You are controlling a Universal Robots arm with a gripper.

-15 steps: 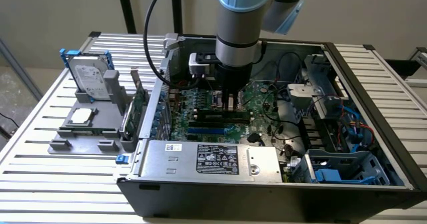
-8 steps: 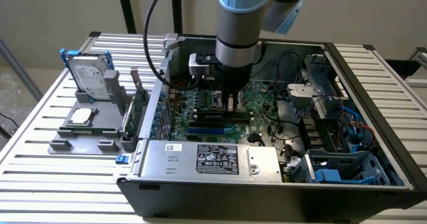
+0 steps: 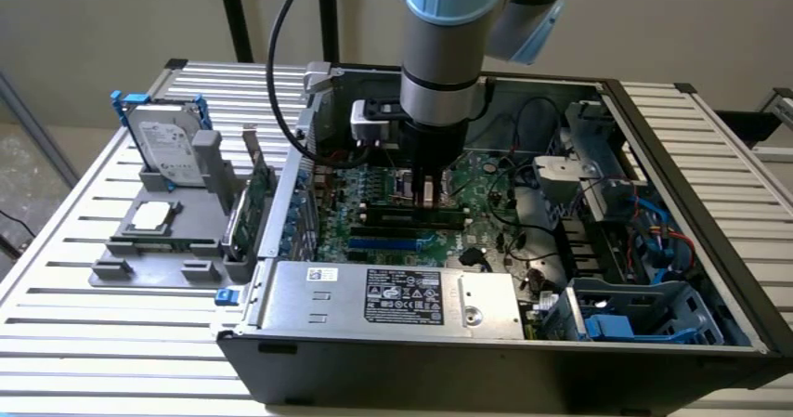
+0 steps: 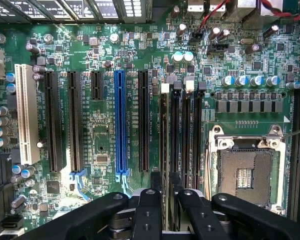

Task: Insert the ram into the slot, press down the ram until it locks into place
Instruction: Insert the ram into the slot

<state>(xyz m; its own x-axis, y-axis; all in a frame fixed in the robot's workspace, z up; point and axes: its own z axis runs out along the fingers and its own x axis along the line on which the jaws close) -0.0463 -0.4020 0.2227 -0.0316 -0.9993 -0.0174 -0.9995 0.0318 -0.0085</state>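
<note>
Green board: motherboard (image 4: pixel 104 165) flat inside open black PC case (image 3: pixel 694 278), case on slatted metal bench (image 3: pixel 74 343)
Ram (image 4: pixel 163 145): standing edge-up in the slot, seen from above as a thin strip
Slot (image 4: pixel 164 88): black, pale clip at far end, the one of four parallel sockets farthest from silver processor socket (image 4: pixel 245 175)
Gripper (image 4: pixel 169 197): directly over ram, fingers apart, one each side of the stick, gap showing, not clamped
Latches: locked or not, cannot tell
Exterior view: arm reaching straight down into case, hard drive (image 3: pixel 167 143) on grey stand at the exterior view's left
</note>
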